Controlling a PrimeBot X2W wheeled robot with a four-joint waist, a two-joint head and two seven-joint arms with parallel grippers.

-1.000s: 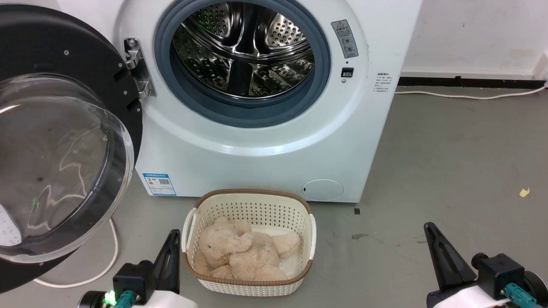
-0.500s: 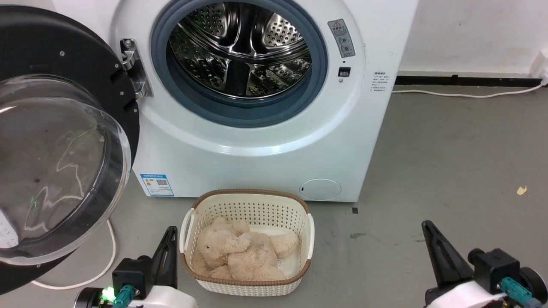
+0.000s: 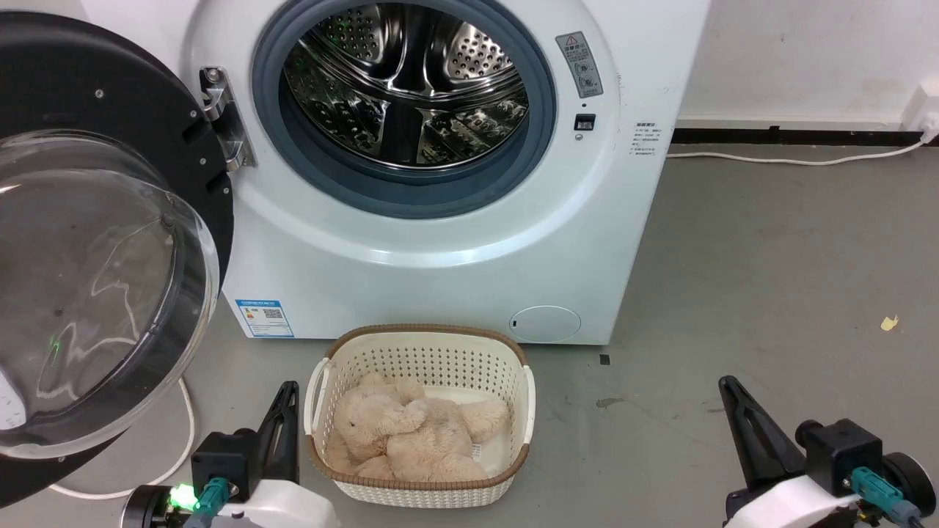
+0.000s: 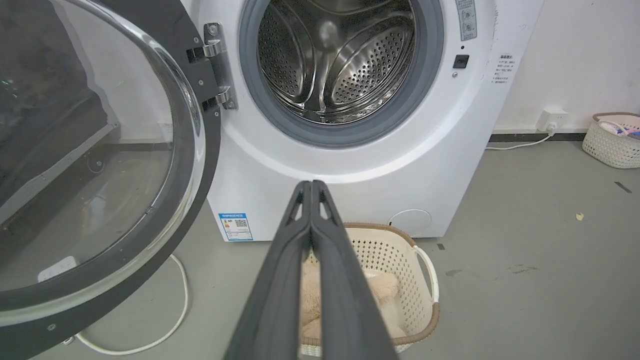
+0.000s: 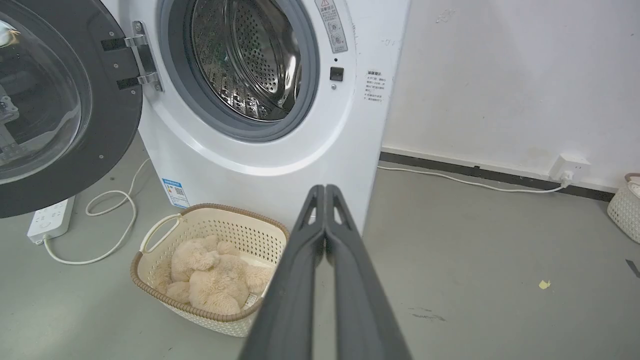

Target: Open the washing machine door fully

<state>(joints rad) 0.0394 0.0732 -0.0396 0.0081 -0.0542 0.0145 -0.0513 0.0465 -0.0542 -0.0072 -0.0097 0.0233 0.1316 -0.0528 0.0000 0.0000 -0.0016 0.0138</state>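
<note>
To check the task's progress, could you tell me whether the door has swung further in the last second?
No. The door keeps its place against the machine; both slid slightly left together, so the camera moved.

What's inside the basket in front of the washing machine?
The basket holds a beige plush toy, lying slumped across its floor. Whatever may lie beneath the toy is covered, so that cannot be told.

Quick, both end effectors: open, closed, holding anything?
Left end effector: closed, holding nothing.
Right end effector: closed, holding nothing.
</note>
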